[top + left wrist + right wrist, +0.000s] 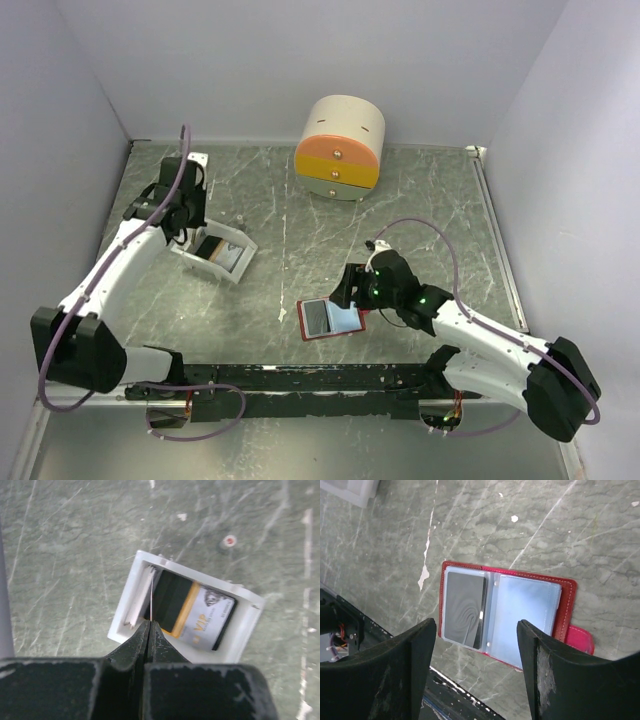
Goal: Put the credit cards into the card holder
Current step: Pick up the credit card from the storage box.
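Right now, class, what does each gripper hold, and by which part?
Left gripper pinches a credit card, seen edge-on, by one edge; right gripper, open, holds nothing.

Table (420,210) with card holder (345,320), tray (243,262), box (340,148)

the table (580,525) is smooth, stone-look green with pale veins and chips. the card holder (522,612) has a red stitched leather-like cover and shiny clear plastic sleeves. the tray (134,592) is matt white plastic; the cards (197,612) glossy. the right hand (476,626) has matt black, scuffed fingers (547,675).
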`<state>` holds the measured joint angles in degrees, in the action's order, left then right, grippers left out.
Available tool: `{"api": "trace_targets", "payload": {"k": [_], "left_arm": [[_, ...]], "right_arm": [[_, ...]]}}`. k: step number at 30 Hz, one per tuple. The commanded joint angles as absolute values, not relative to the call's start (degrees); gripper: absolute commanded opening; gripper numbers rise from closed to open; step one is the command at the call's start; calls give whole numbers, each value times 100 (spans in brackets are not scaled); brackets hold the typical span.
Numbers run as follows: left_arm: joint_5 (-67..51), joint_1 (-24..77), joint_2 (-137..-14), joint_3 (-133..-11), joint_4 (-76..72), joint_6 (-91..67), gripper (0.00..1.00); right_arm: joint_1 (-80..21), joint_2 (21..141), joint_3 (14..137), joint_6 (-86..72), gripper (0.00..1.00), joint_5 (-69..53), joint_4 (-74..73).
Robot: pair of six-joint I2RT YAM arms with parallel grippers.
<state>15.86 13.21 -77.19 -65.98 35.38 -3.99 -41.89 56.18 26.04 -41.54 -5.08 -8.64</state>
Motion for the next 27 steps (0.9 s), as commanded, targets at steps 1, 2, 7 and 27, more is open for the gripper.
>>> {"api": "trace_targets", "payload": {"k": [1, 2, 7, 27], "left_arm": [[545, 1292, -7135, -6578, 3458, -734, 7], [298, 1292, -7024, -6553, 3447, -814, 7], [-1043, 1292, -6596, -6315, 3282, -1321, 7], [-3651, 1642, -5189, -3828, 993, -4512, 7]], "right_arm": [[-4168, 5745, 2966, -4017, 66, -171, -1326], [-4170, 5740, 3012, -3983, 66, -94, -1418], [-4159, 5713, 3113, -3987, 66, 280, -1892], [-4184, 6047, 2364, -4930, 58, -179, -1514]]}}
